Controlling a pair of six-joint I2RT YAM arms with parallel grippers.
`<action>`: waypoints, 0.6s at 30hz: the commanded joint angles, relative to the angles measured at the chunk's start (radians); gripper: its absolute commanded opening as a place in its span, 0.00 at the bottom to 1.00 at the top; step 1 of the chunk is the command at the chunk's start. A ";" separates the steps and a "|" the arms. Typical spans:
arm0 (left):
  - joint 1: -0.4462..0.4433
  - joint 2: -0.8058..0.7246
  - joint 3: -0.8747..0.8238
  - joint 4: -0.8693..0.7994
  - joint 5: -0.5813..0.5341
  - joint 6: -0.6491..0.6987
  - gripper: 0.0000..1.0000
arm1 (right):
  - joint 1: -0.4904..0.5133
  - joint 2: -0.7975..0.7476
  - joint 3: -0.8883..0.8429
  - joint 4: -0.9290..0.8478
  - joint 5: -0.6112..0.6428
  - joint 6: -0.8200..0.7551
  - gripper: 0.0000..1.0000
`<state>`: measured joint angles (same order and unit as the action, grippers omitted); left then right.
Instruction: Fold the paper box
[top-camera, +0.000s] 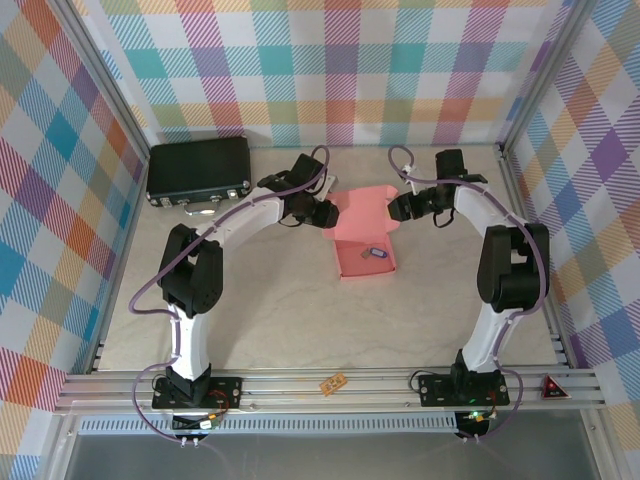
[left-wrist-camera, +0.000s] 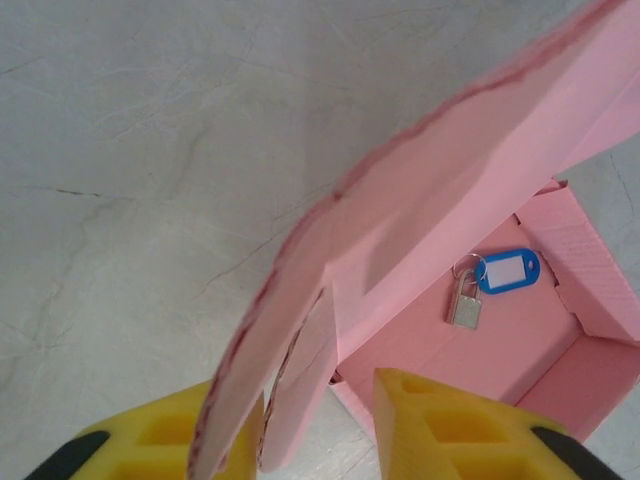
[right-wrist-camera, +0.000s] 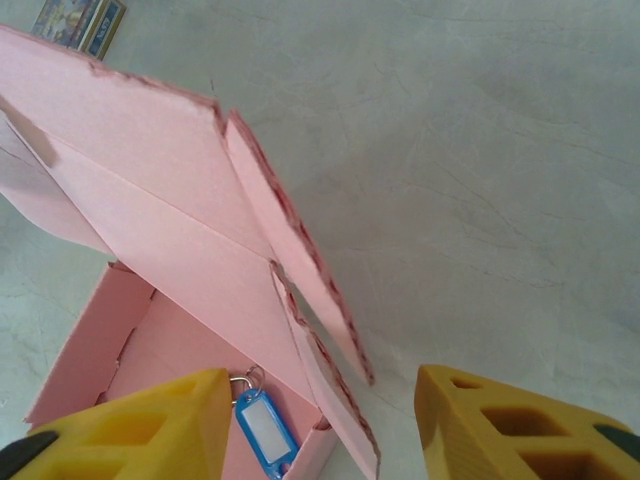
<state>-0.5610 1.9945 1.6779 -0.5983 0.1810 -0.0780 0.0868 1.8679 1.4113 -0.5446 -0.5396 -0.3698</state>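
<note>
Paper box (top-camera: 360, 215), lid raised
Left gripper (left-wrist-camera: 305, 420) gapes astride one side flap; right gripper (right-wrist-camera: 322, 390) gapes astride the other; tagged padlock (left-wrist-camera: 465, 305) lies inside

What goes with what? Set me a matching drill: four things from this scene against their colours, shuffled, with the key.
Things:
1. paper box
2. latched case
3. key tag in the box
4. left fingers

Colours:
a. yellow
b. blue
c. salmon pink
d. black

Pairs: 1-c, 2-d, 3-b, 4-a
</note>
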 joint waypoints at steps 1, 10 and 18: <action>0.009 0.022 0.020 0.003 0.018 0.016 0.29 | 0.008 0.002 0.031 -0.033 -0.021 -0.027 0.47; 0.009 0.033 0.043 -0.002 0.026 0.014 0.16 | 0.019 -0.060 -0.024 0.021 0.032 -0.009 0.30; 0.009 0.036 0.049 -0.001 0.008 0.016 0.12 | 0.034 -0.084 -0.050 0.031 0.075 0.001 0.22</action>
<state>-0.5610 2.0212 1.6936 -0.5983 0.1905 -0.0731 0.1093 1.8221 1.3800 -0.5293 -0.4686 -0.3748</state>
